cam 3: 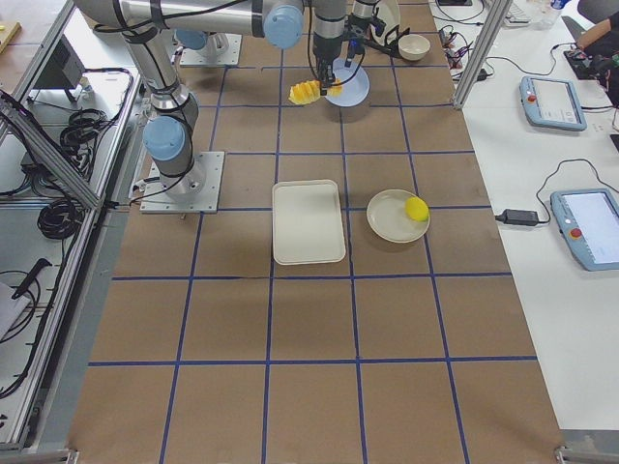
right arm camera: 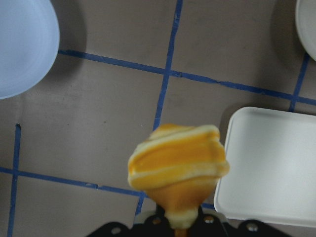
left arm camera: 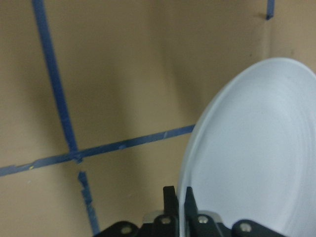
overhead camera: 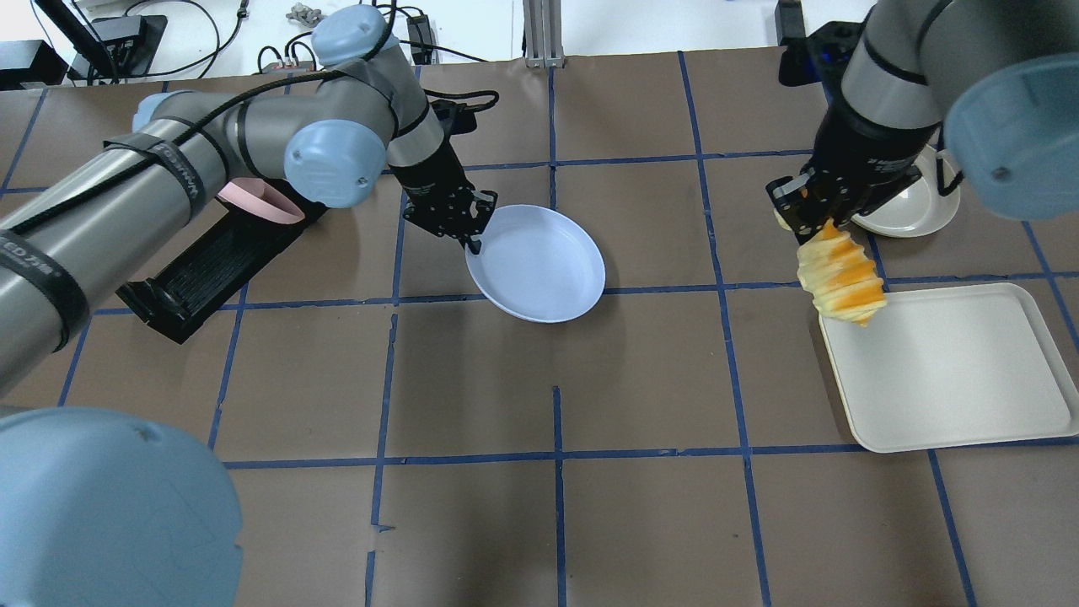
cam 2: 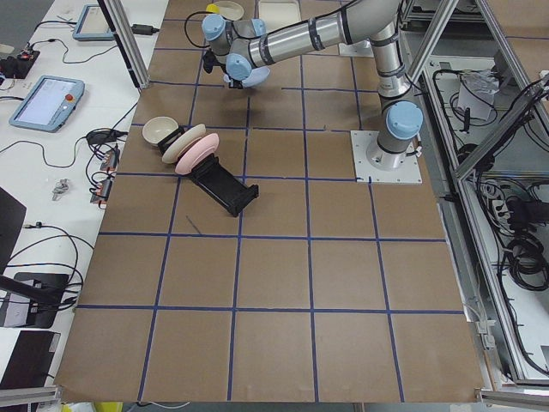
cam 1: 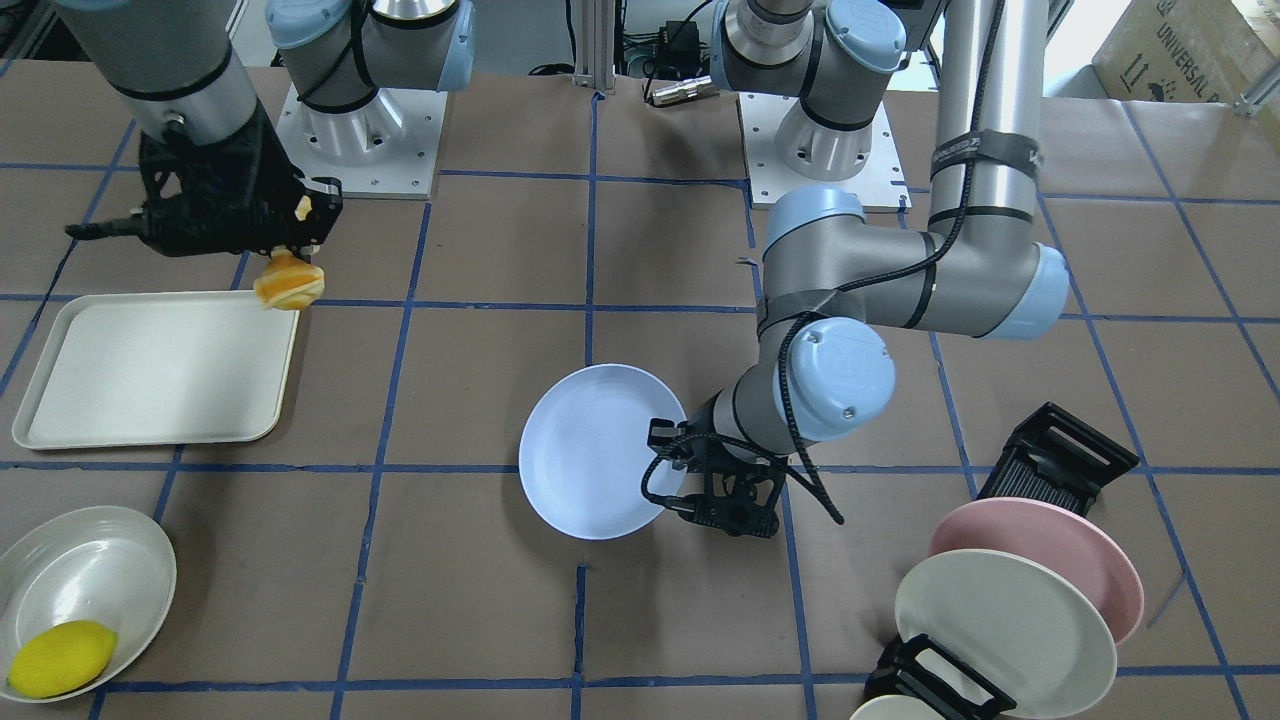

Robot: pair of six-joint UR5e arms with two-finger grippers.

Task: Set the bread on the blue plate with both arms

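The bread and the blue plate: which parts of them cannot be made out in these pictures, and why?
Front-facing view: the right claw covers most of the bread; only its lower end shows.
Right wrist view: the bread points at the camera, so its length is hidden.
Left wrist view: the picture's right and bottom edges cut off the blue plate.

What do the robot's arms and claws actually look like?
Both the left arm and right arm are round grey-silver tubes with pale blue caps at the joints. A black cable, held by black straps with printed lettering, runs along the left one. The left claw and right claw are black, two-fingered.
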